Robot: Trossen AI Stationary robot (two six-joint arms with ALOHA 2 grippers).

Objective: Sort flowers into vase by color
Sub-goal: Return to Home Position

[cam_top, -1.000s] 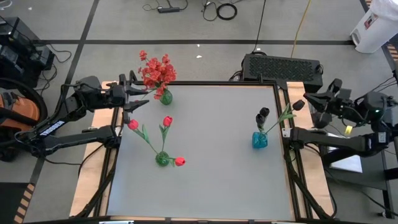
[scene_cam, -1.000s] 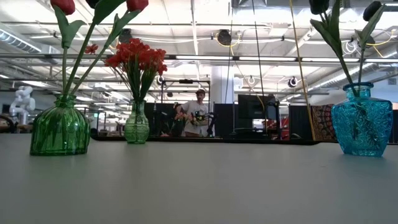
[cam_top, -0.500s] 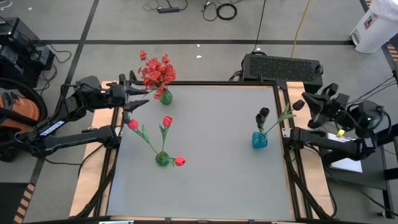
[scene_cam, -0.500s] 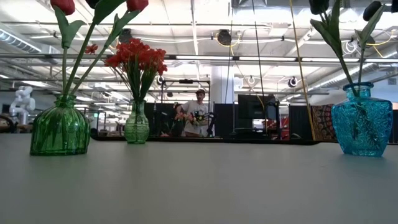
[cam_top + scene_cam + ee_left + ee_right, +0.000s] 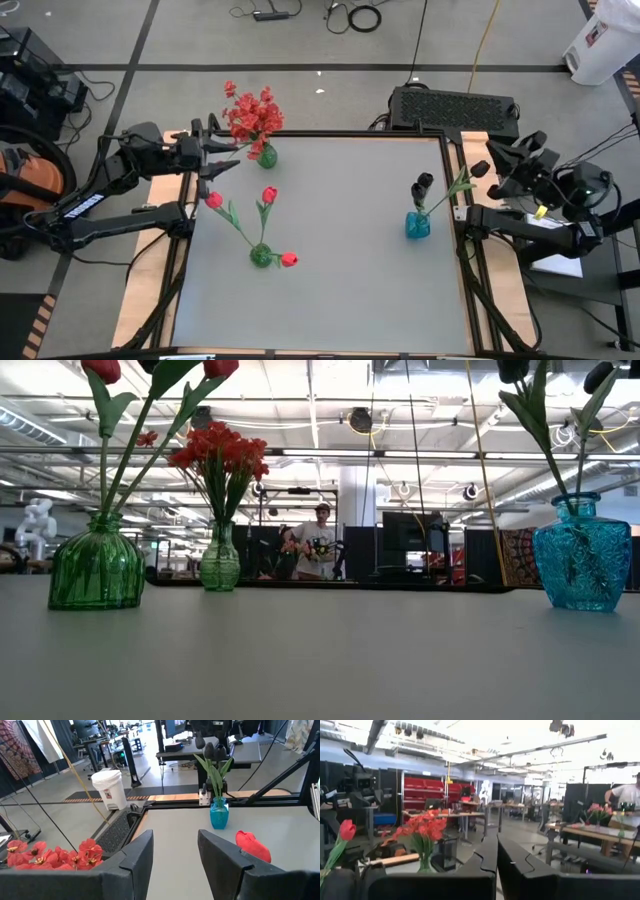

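Three vases stand on the grey table by their bases. A squat green vase holds red tulip buds. At the far left corner a slim green vase holds red clustered sprays. On the right, a blue vase holds black blooms on green stems. My left gripper is open at the left edge, beside the slim vase. My right gripper is shut, off the right edge.
A black box sits beyond the far edge and a white bin stands on the floor at far right. The table's black frame borders the mat. Bare mat lies between the vases. A person stands far behind.
My right arm has shifted a little toward the table's right edge, its wrist coming in from the right. The left arm, the vases and the flowers have kept still.
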